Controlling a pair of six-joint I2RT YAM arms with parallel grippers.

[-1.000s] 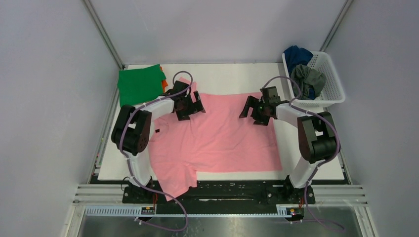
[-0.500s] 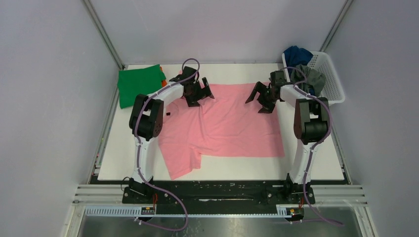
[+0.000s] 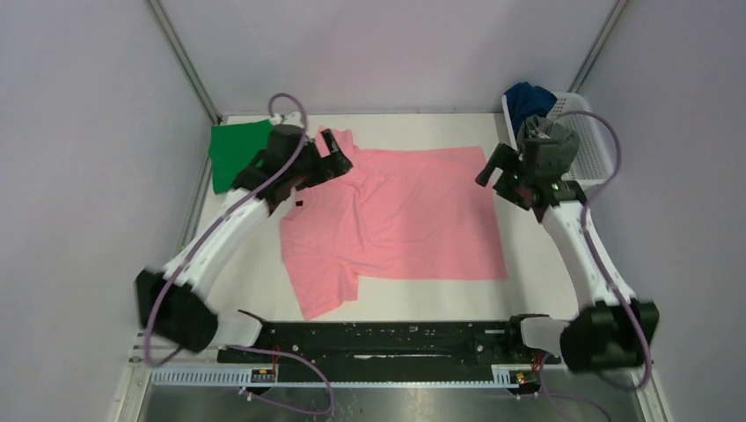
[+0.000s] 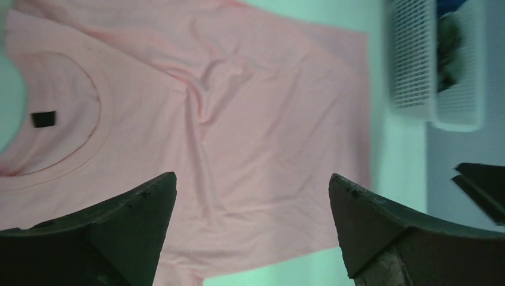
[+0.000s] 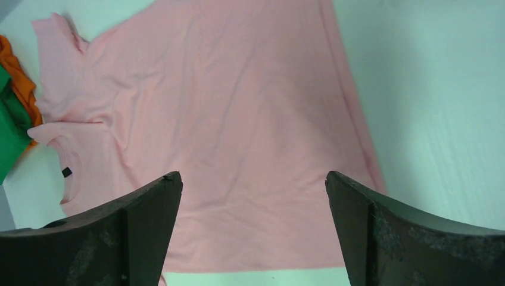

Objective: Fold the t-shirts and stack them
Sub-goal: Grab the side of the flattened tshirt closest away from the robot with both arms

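The light pink t-shirt (image 3: 405, 224) lies spread flat on the white table, collar to the left, hem to the right; it also shows in the left wrist view (image 4: 238, 119) and the right wrist view (image 5: 226, 119). My left gripper (image 3: 339, 151) is open and empty, raised above the shirt's far left sleeve. My right gripper (image 3: 500, 171) is open and empty, raised above the shirt's far right corner. The green t-shirt (image 3: 236, 149) lies folded at the far left with the orange one (image 5: 15, 77) beside it. The dark blue (image 3: 528, 95) and grey (image 3: 537, 127) shirts sit in the basket.
A white lattice basket (image 3: 591, 141) stands at the table's far right edge. Grey walls close in on both sides. The table's (image 3: 545, 281) near right part is bare white surface.
Both grippers, already open, left the pink shirt and rose, the arms stretching up and outward. The shirt, dragged away from me, now lies flat on the table.
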